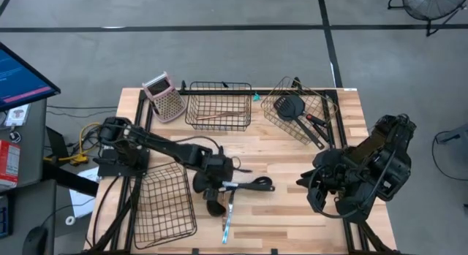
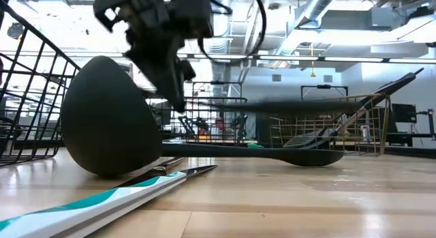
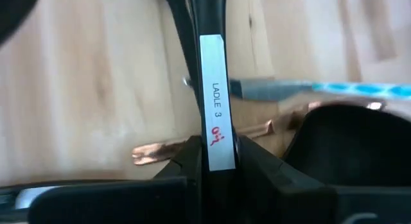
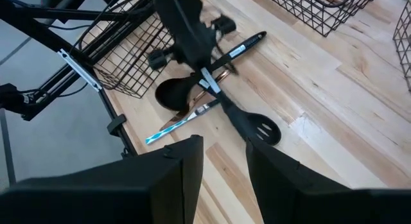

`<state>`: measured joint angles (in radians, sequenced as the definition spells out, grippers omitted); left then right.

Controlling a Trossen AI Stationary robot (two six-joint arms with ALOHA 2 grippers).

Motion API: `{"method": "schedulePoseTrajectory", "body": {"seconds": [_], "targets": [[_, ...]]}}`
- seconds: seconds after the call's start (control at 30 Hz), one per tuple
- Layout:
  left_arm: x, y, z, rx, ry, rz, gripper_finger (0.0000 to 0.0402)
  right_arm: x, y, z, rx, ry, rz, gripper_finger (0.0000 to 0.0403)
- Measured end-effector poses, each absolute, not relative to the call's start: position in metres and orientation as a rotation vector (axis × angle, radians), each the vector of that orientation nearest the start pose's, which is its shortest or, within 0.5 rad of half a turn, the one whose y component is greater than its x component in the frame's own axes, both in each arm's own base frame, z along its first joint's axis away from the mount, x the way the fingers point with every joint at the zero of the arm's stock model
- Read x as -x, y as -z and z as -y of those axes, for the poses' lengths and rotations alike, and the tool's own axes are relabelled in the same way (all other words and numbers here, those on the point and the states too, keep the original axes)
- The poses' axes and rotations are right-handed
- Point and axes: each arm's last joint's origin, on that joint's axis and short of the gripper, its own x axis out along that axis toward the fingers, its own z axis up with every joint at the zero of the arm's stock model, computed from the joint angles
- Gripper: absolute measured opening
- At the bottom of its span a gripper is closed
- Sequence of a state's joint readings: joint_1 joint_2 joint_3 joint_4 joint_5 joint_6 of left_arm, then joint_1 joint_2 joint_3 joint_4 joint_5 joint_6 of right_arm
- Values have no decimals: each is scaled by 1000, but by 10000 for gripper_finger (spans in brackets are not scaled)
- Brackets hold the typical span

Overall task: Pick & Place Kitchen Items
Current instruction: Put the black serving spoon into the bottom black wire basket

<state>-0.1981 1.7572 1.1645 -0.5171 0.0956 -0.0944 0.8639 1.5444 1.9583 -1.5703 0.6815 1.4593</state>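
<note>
My left gripper (image 1: 218, 179) is shut on a black ladle at the table's middle; its handle bears a white label reading "LADLE 3" (image 3: 216, 102). Under it, a black ladle (image 1: 213, 207) rests on its bowl (image 2: 105, 119) on the table. A teal-handled knife (image 1: 227, 224) lies flat beside the ladle. My right gripper (image 4: 225, 163) is open and empty, above the table's right side (image 1: 307, 183). Other utensils lie in the two far baskets. My left gripper pinches the held ladle's handle at its white label (image 3: 218, 144), between its two fingers (image 3: 187, 161). The fingers slant down from the table's left. The held ladle's handle reaches toward the table's right, about level; it looks lifted off the table.
A pink-topped box grater (image 1: 164, 99) stands at the far left. A wire basket (image 1: 218, 105) holds a wooden-handled utensil (image 1: 219, 115); a tilted basket (image 1: 322, 101) holds a black spatula (image 1: 291, 107). A third basket (image 1: 164, 204) lies at the near left.
</note>
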Motion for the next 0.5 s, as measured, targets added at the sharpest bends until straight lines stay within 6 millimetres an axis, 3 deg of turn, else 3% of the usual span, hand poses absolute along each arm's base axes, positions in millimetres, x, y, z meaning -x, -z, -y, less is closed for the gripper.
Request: {"method": "schedulePoseTrajectory", "body": {"seconds": [0.27,0.5], "targets": [[-320,-258,46,140,140,-903,48,-176,-438,-178,-546,418,-719,118],[-274,-328,25,273,84,-658,48,-177,-439,-177,-524,434,-674,118]]}}
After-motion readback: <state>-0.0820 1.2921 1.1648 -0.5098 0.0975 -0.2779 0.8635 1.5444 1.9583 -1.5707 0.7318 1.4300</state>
